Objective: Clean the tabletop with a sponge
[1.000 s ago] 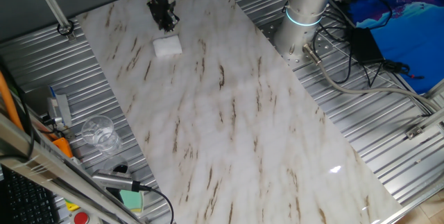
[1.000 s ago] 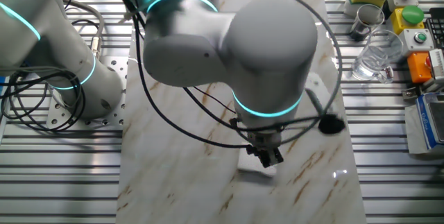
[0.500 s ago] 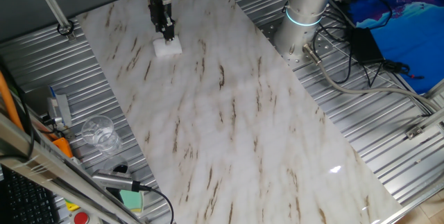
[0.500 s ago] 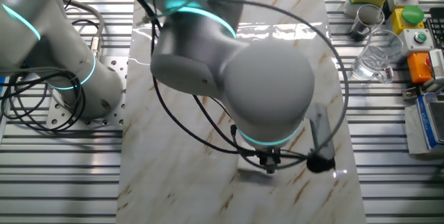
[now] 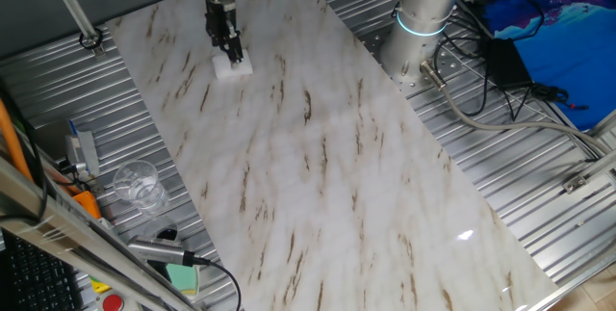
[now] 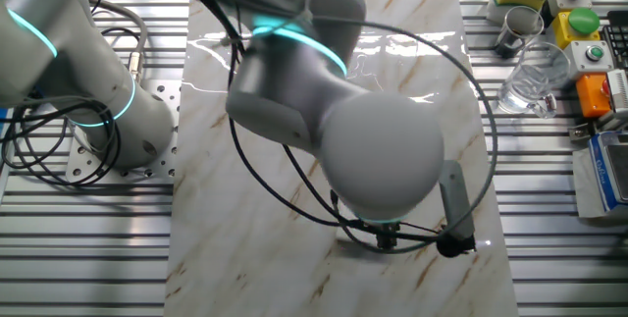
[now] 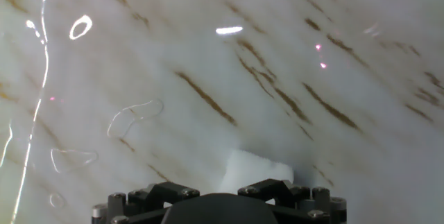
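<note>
You have the gripper just above the sponge, fingers wide open, so next lower it and grip the sponge.

The claw has dropped slightly, still hanging just above the sponge.
</note>
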Robot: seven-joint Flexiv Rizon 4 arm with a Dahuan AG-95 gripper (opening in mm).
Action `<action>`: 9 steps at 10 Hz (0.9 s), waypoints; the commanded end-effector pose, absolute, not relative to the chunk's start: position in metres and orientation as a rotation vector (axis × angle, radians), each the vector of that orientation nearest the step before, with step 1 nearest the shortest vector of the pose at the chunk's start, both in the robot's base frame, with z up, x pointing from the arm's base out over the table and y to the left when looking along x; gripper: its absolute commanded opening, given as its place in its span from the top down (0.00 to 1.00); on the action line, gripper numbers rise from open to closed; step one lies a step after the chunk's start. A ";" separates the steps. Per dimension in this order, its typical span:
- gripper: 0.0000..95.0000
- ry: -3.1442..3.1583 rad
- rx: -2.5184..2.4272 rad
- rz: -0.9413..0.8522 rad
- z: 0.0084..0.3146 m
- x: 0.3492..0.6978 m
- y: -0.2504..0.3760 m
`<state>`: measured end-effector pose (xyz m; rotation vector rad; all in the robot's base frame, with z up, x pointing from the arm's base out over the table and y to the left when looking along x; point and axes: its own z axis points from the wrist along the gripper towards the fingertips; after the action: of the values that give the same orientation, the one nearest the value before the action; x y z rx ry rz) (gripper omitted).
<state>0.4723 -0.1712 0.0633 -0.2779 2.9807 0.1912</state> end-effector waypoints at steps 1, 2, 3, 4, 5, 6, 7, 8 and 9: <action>0.00 3.006 -0.431 0.055 0.048 0.475 -0.175; 0.00 3.011 -0.432 0.049 0.044 0.475 -0.175; 0.00 3.014 -0.439 0.045 0.042 0.475 -0.176; 0.00 3.015 -0.438 0.045 0.040 0.476 -0.176; 0.20 3.017 -0.434 0.044 0.038 0.476 -0.176; 0.20 3.020 -0.433 0.045 0.038 0.476 -0.177; 0.20 3.027 -0.417 0.044 0.038 0.475 -0.178; 0.20 3.037 -0.364 0.047 0.039 0.475 -0.180; 0.20 3.046 -0.283 0.036 0.040 0.474 -0.183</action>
<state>0.4736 -0.1814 0.0392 -0.3507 3.0402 0.0488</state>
